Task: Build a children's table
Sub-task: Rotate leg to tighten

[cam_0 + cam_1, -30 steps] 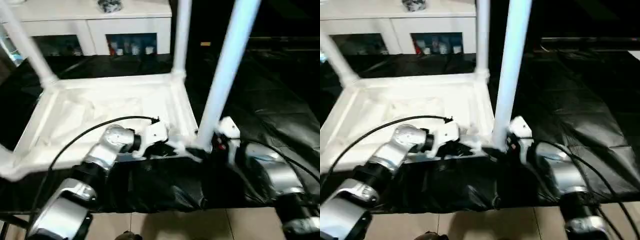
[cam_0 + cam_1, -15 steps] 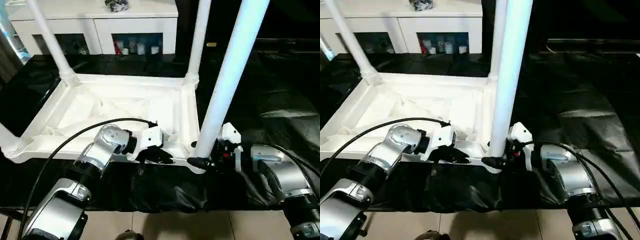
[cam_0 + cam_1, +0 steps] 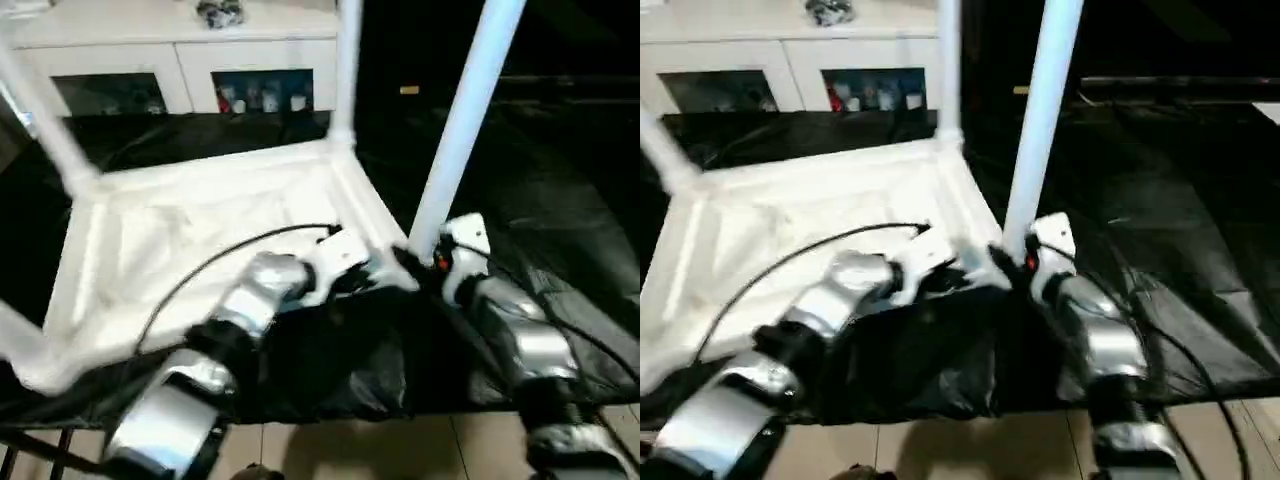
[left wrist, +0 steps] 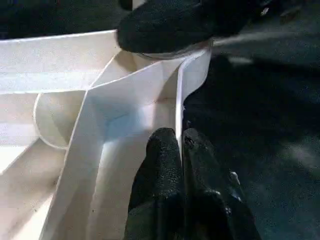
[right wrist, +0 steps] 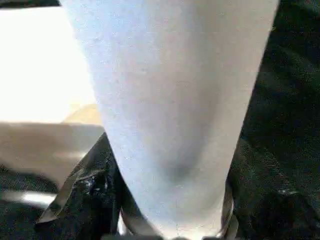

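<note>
**Upturned tabletop swung round at the counter's near edge**

Nearest, at the front edge of the black-covered counter (image 3: 560,200), the left hand (image 4: 179,145) has its two black fingers (image 4: 162,165) pressed together on the thin near rim of the white tabletop (image 3: 200,230), which lies underside up. The rim wall stands between the fingertips, so the hand is clamped on the tabletop.

Just beside it, at the tabletop's near right corner, the right hand (image 3: 425,262) sits at the foot of the leg (image 3: 462,120) standing in that corner socket. The leg rises close between its fingers, which stand apart around it; whether they press the tube cannot be told.

Compared with half a second ago, the tabletop has turned on the counter: its near right corner now lies farther back and its left side nearer the front edge. Both forearms have swung inward with it.

Farther back, a second leg (image 3: 345,70) stands in the far right corner and a third (image 3: 45,110) at the far left. Behind the counter is a white cabinet (image 3: 180,50).
</note>
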`<state>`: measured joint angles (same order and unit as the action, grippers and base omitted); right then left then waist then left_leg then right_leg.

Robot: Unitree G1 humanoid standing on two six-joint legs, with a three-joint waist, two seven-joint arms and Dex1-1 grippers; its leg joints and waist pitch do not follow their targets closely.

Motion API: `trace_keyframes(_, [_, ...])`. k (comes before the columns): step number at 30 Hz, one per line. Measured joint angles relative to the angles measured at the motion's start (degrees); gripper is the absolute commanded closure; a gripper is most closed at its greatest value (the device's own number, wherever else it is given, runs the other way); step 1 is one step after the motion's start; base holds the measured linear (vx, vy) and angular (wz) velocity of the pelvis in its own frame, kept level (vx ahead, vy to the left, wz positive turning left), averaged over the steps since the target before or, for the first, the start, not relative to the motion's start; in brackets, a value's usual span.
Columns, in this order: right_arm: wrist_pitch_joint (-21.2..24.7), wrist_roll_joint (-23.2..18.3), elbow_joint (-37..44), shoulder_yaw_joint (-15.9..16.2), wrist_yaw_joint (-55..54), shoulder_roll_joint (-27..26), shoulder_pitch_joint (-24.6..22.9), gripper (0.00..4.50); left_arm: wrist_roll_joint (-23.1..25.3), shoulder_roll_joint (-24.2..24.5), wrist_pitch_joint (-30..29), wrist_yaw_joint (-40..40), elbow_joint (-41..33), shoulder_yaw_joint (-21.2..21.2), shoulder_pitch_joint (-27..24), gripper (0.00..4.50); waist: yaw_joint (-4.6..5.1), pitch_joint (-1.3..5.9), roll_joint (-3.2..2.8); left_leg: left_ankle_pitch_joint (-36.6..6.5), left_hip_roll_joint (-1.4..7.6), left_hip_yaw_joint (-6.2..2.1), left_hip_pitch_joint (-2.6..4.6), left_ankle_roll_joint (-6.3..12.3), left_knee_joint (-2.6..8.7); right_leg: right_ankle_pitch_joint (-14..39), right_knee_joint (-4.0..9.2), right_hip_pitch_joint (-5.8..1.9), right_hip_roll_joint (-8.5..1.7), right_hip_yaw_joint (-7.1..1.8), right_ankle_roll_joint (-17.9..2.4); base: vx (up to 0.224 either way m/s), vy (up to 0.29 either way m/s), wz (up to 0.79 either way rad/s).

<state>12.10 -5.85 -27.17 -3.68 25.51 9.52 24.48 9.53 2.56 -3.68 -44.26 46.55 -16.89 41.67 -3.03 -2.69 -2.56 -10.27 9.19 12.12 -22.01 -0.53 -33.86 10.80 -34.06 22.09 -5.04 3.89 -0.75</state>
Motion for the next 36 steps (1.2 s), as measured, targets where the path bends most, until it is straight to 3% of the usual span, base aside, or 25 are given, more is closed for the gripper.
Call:
trace_keyframes(5, [-1.61, 1.23, -1.02, -0.51, -6.33, -2.77, 0.69, 2.01, 0.40, -0.92, 0.04, 2.24, 0.67, 0.30, 0.33, 4.50, 0.12, 0.03, -0.05, -0.04, 0.00, 0.00, -0.02, 0.06, 0.08, 0.09, 0.02, 0.01, 0.00, 0.02, 0.14, 0.000, 0.000, 0.00])
trace_keyframes(6, [-1.69, 1.20, -1.10, -0.54, -6.32, -2.78, 0.75, 1.46, 0.40, -0.91, 0.15, 2.24, 0.73, 0.31, 0.34, 4.50, 0.13, 0.03, -0.06, -0.04, 0.00, 0.00, -0.02, 0.06, 0.08, 0.09, 0.01, 0.01, 0.00, 0.03, 0.14, 0.000, 0.000, 0.00])
trace_keyframes(12, [-1.99, 0.84, -1.21, -0.01, 0.54, -1.19, 0.64, 0.92, 0.30, 1.09, 1.70, -0.46, 0.44, 0.15, 0.24, 4.50, 0.73, -0.01, -0.02, -0.04, 0.00, 0.00, -0.06, 0.06, 0.09, 0.08, 0.01, 0.05, 0.00, 0.03, 0.14, 0.000, 0.000, 0.00])
trace_keyframes(21, [-5.50, -0.83, 2.07, 5.90, 20.92, 8.20, -2.79, 0.92, -2.11, 6.88, 6.31, -12.66, -2.47, -0.97, -1.96, 4.50, 0.64, -0.08, 0.03, -0.04, 0.04, 0.00, -0.15, 0.07, 0.13, 0.10, 0.00, 0.13, 0.01, 0.09, 0.16, 0.000, 0.000, 0.00])
trace_keyframes(28, [-4.58, -3.36, 6.07, 9.27, 35.22, 14.09, -4.49, 0.92, -3.84, 10.40, 9.22, -22.15, -3.16, -1.72, -2.67, 4.50, -0.50, -0.14, 0.13, -0.04, 0.06, 0.00, -0.16, 0.07, 0.05, 0.09, -0.03, 0.11, 0.00, 0.09, 0.15, 0.000, 0.000, 0.00])
trace_keyframes(29, [-4.54, -3.93, 7.08, 9.74, 37.17, 14.61, -4.50, 1.17, -4.12, 10.96, 9.33, -23.24, -3.17, -1.85, -2.68, 4.50, -0.62, -0.13, 0.12, -0.04, 0.06, 0.00, -0.16, 0.07, 0.04, 0.09, -0.04, 0.11, 0.00, 0.09, 0.15, 0.000, 0.000, 0.00])
trace_keyframes(36, [-3.80, -5.05, 8.98, 10.77, 41.83, 16.02, -4.33, 1.62, -4.30, 12.30, 10.73, -26.72, -3.16, -2.35, -2.68, 4.50, -1.12, -0.12, 0.18, -0.04, 0.06, 0.01, -0.13, 0.07, 0.04, 0.09, -0.04, 0.08, 0.00, 0.09, 0.15, 0.000, 0.000, 0.00])
